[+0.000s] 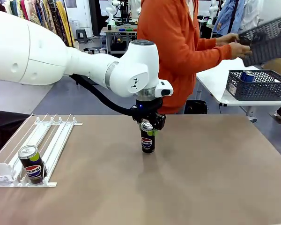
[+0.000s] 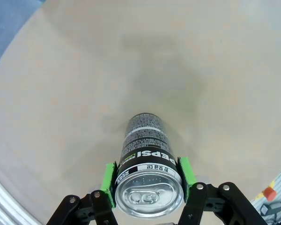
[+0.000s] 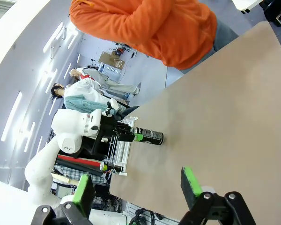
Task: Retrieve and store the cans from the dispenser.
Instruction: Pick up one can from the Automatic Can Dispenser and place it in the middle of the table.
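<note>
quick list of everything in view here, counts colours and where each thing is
held can: 1, black, upright mid-table
rack can: 1, black, near end of rack
blue can: 1, blue, inside side basket
rack: 1, white, table's near left
side basket: 1, dark grey, on side table
lifted basket: 1, dark grey, in person's hands
table: 1, tan
side table: 1, white, far right
person: 1, orange top, far side
left end effector: shut on held can
right end effector: open, above table

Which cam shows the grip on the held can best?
Left wrist view: held can close up, left pincer with green pads pressed on both sides. Front view: can upright, pads barely visible. Right wrist view: tiny, far off.
</note>
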